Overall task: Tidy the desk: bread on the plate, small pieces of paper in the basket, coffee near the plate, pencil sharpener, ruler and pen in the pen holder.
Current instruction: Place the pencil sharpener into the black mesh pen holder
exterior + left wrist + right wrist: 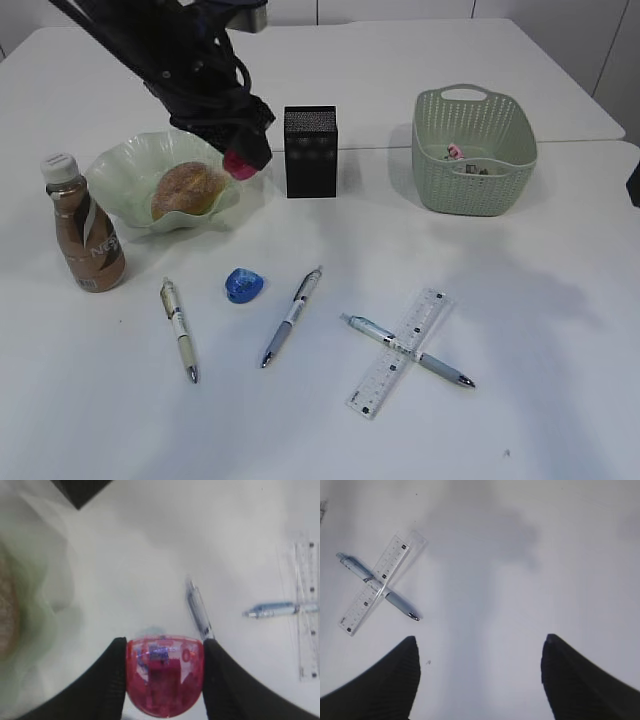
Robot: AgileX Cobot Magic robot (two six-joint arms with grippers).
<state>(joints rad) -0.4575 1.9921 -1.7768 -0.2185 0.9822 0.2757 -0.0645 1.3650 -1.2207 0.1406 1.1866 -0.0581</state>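
My left gripper is shut on a red pencil sharpener and hangs above the desk between the plate and the black mesh pen holder. The bread lies on the green plate. Left of the plate stands the coffee. A blue pencil sharpener, two pens and a third pen crossed under the clear ruler lie at the front. My right gripper is open over bare desk.
The green basket stands at the back right with small scraps of paper inside. The dark left arm reaches in from the top left. A seam between tabletops runs behind the basket.
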